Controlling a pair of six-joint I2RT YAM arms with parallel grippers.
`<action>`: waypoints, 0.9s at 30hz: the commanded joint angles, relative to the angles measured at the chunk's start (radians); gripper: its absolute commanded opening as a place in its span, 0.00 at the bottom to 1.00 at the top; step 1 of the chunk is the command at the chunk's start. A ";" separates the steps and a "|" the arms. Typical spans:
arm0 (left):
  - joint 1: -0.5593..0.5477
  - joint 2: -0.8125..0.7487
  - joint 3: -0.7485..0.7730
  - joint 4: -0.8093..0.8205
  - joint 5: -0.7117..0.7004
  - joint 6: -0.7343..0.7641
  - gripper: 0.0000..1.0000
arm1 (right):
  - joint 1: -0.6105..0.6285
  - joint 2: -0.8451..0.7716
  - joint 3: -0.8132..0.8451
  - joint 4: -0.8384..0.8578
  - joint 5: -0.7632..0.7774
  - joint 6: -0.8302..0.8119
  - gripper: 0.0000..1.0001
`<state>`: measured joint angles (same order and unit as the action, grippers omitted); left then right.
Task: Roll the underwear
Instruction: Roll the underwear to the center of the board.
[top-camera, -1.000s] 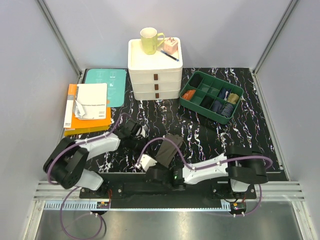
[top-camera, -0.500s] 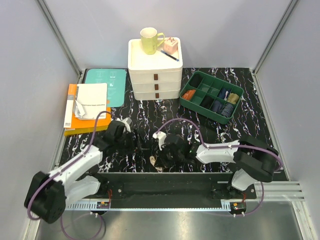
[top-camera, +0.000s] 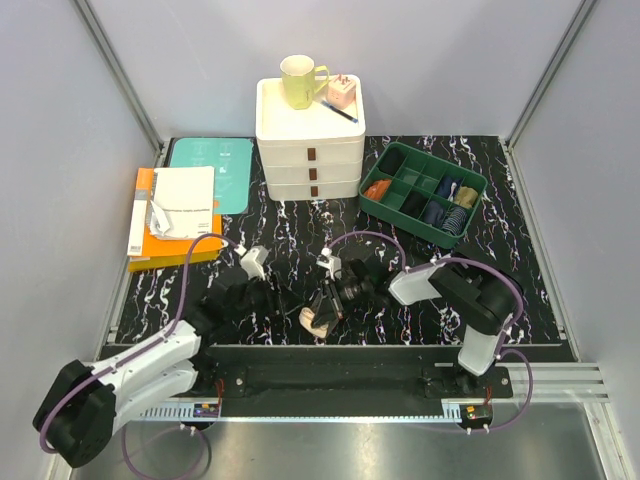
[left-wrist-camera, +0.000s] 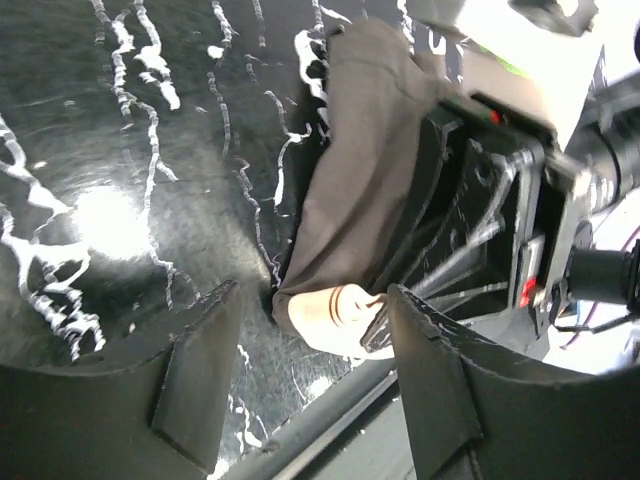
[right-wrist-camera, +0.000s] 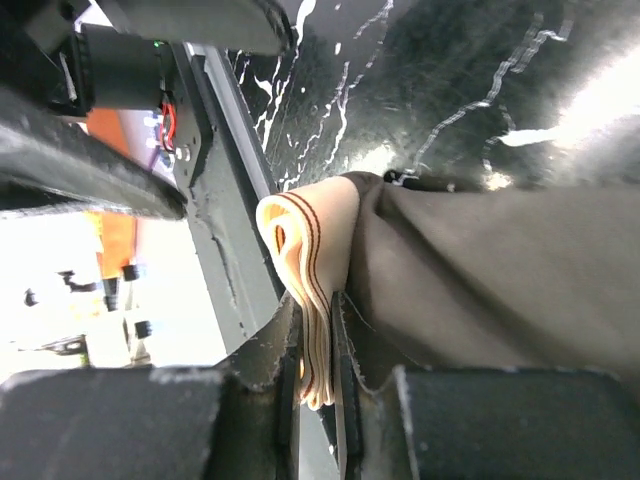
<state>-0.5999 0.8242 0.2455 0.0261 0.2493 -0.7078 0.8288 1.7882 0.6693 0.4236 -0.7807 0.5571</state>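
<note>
The dark olive-brown underwear (left-wrist-camera: 362, 190) lies folded on the black marbled table near its front edge, with the beige striped waistband (left-wrist-camera: 330, 316) toward the edge rail. My right gripper (right-wrist-camera: 318, 372) is shut on the folded waistband (right-wrist-camera: 312, 250), and the brown cloth (right-wrist-camera: 490, 285) spreads to its right. From above, the right gripper (top-camera: 327, 306) sits over the underwear (top-camera: 311, 320) at front centre. My left gripper (left-wrist-camera: 312, 375) stands open just left of it, and the waistband end shows between its fingers without touching them. The left gripper (top-camera: 278, 298) shows there too.
A white drawer unit (top-camera: 310, 150) with a yellow-green mug (top-camera: 298, 80) stands at the back. A green compartment tray (top-camera: 422, 192) with sock bundles is back right. Books and papers (top-camera: 175, 215) and a teal folder (top-camera: 212, 170) lie at the left. The metal rail (top-camera: 340, 350) borders the front.
My right gripper has turned the underwear's waistband, which is still near the front edge. The left arm has risen a little and turned, and its jaws have opened wider.
</note>
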 joint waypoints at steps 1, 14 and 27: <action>-0.049 0.053 -0.035 0.293 -0.004 0.045 0.61 | -0.040 0.036 -0.014 0.043 -0.074 0.038 0.00; -0.124 0.256 -0.091 0.557 -0.002 0.044 0.49 | -0.106 0.115 -0.004 0.046 -0.097 0.035 0.00; -0.143 0.446 -0.098 0.641 -0.045 0.033 0.24 | -0.135 0.135 0.030 0.001 -0.100 0.026 0.04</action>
<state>-0.7341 1.2243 0.1543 0.5720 0.2447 -0.6849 0.7124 1.9045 0.6777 0.4732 -0.9279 0.6155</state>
